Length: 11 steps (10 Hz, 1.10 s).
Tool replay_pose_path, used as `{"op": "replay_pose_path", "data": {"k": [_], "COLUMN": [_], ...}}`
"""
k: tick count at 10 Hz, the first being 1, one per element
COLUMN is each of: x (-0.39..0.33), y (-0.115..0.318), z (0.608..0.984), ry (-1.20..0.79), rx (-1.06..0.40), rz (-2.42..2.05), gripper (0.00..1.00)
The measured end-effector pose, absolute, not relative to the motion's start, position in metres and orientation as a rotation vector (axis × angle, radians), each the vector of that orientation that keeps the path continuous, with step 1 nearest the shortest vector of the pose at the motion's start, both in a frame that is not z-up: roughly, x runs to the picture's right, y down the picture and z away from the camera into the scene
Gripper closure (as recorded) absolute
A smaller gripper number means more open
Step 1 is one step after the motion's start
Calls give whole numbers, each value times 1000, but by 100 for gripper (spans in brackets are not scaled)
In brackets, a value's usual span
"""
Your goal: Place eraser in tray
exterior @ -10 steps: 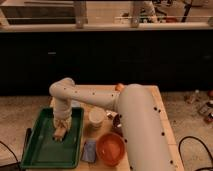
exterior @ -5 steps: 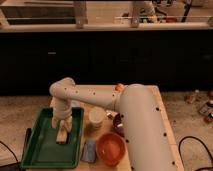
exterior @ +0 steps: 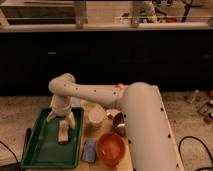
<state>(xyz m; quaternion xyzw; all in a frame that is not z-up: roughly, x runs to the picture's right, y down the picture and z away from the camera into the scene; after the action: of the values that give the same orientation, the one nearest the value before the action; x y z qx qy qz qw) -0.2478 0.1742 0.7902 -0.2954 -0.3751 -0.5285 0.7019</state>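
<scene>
The tan eraser point(exterior: 63, 132) lies inside the green tray point(exterior: 42, 150), towards its far right part. My gripper point(exterior: 61, 119) hangs just above the eraser, pointing down, with its two fingers point(exterior: 71, 120) spread apart on either side. The fingers are open and hold nothing. The eraser rests on the tray floor, apart from the fingertips. The white arm reaches in from the right across the table.
An orange bowl point(exterior: 111, 148) stands right of the tray, with a blue-grey pad point(exterior: 90, 150) between them. A white cup point(exterior: 96, 118) and a dark round object point(exterior: 119, 123) stand behind the bowl. A dark handle point(exterior: 26, 138) lies along the tray's left rim.
The gripper has risen slightly from the eraser, which stays on the tray floor. The arm has otherwise barely moved.
</scene>
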Motion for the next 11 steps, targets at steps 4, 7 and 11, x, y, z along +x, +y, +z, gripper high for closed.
{"op": "replay_pose_path", "data": {"k": [4,7,11], "x": [-257,-257,-255], "y": [154,141,133], "z": [776,768,762], "ry": [-814,-798,-779], "rx": [-635,-618,-613], "rz": [-1200,-1209,-1217], "gripper": [20,20,20]}}
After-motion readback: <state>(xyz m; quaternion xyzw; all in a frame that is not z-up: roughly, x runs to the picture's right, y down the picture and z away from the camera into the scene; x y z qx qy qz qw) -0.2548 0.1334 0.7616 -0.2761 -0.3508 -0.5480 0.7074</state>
